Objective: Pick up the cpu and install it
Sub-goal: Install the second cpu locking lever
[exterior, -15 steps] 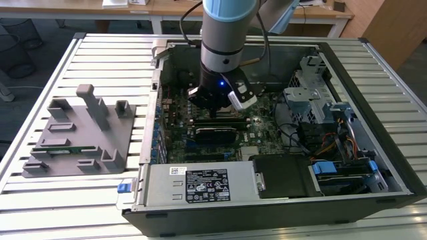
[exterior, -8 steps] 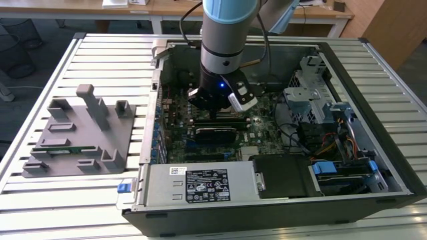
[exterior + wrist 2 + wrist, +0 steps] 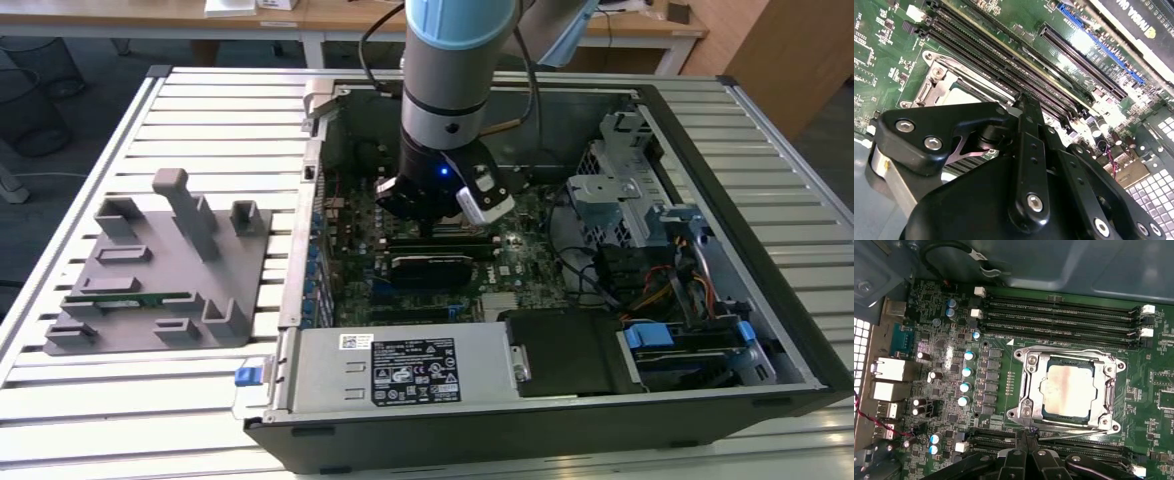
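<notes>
Your cpu (image 3: 1070, 390) sits in the socket (image 3: 1026, 405) under the frame — gripper (image 3: 1027, 436) just beside it, fingers pressed together, holding nothing.

My gripper (image 3: 1024, 107) is matt black metal; the cpu (image 3: 1070, 389) shows dull brushed metal, framed by a shiny steel socket (image 3: 1026, 385) on glossy green board (image 3: 1004, 355).

Robotics lab or workshop setting. Evidence: slatted pale metal workbench (image 3: 120, 120) carrying an opened black desktop computer case (image 3: 561, 420) and a grey moulded parts fixture (image 3: 154, 270); light wooden desks (image 3: 334, 15) stand behind.
</notes>
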Motion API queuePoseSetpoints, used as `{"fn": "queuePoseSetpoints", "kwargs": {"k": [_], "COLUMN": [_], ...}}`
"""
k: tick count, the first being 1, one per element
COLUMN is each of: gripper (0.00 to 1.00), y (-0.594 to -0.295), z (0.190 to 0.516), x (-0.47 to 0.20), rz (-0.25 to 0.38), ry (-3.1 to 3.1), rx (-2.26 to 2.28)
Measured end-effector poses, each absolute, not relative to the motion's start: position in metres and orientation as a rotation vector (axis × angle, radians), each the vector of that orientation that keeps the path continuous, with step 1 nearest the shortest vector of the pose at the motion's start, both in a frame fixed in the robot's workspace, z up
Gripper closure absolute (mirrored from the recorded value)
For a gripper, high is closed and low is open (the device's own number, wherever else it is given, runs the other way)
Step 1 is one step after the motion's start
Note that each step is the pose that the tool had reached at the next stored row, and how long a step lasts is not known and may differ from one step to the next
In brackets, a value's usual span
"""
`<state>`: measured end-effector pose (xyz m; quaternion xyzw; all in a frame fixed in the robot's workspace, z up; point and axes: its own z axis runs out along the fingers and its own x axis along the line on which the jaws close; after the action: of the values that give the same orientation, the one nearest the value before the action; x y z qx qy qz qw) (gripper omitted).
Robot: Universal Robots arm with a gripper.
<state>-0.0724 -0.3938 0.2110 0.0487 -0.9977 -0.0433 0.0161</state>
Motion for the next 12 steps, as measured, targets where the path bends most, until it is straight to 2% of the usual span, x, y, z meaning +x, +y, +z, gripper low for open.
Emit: {"fn": "queuePoseSetpoints", "kwargs": {"k": [12], "gripper": [0.89], "y": [-0.3981], "z": [0.2085], "x": [-0.0741], "rz": [-0.162], "ry": [-3.103], "rx": [0.152]}}
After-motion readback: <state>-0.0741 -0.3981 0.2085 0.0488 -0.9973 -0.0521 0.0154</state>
